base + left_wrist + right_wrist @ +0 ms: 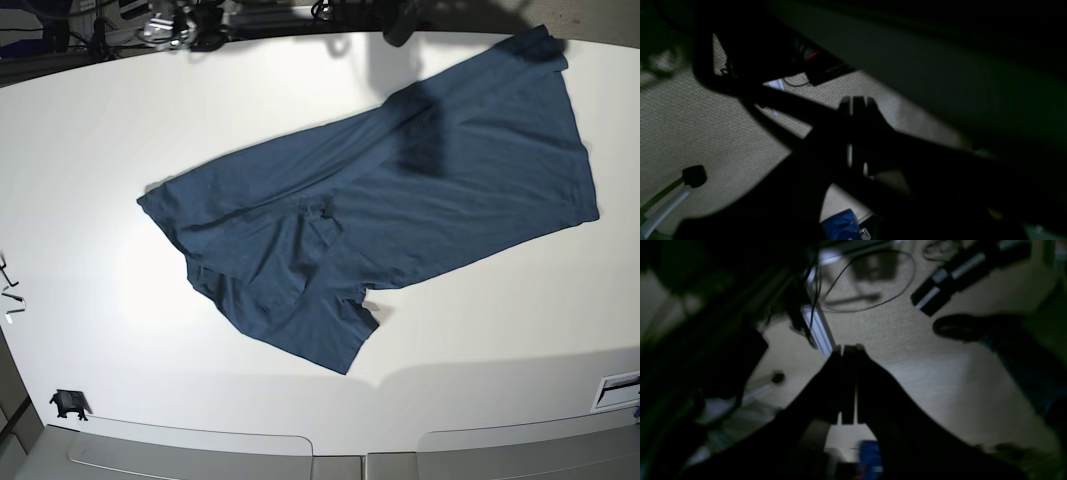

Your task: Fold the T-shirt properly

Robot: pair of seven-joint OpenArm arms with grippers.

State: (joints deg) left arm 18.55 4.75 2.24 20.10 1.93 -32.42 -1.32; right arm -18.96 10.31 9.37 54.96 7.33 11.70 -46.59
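Note:
The dark navy T-shirt (400,190) lies on the white table (100,150), stretched diagonally from the lower left to the far right corner. It is creased, with a part folded over near its lower left end. My right arm shows, blurred, at the top edge of the base view. In the left wrist view my left gripper (857,100) has its dark fingers together and holds nothing, over beige carpet. In the right wrist view my right gripper (848,347) is also shut and empty, over the floor. The shirt shows in neither wrist view.
A small black object (68,403) sits at the table's front left, and a white label (620,388) at the front right edge. Cables and gear (180,25) lie behind the table. The right wrist view shows floor cables (873,303) and a metal frame leg (818,328).

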